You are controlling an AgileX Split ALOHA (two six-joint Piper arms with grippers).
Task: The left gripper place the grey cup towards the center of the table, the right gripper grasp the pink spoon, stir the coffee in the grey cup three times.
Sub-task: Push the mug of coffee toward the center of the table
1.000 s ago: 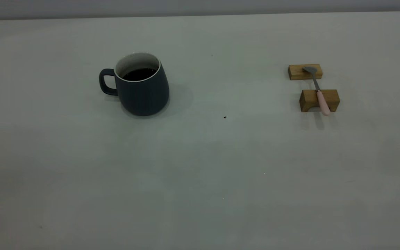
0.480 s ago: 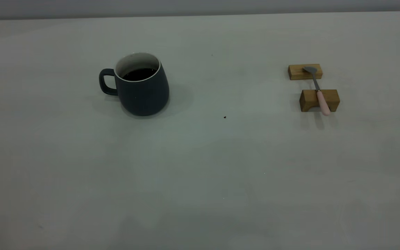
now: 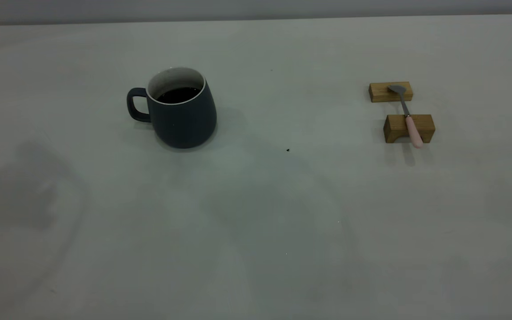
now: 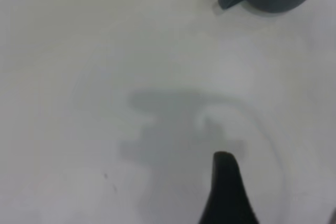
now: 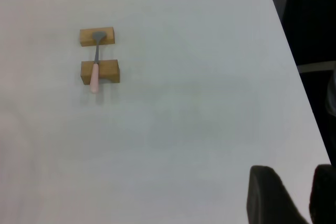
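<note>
A fresh shadow falls across the table (image 3: 256,275) left of the cup (image 3: 180,115), suggesting the left arm's approach; spoon (image 3: 409,122) rests untouched on blocks (image 3: 409,129); neither gripper's state shows.

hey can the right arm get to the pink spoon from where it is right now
Probably yes. The pink spoon lies across two wooden blocks, handle overhanging the nearer one. In the right wrist view only bare table lies between the right hand and the spoon; the grey cup stands far off.
</note>
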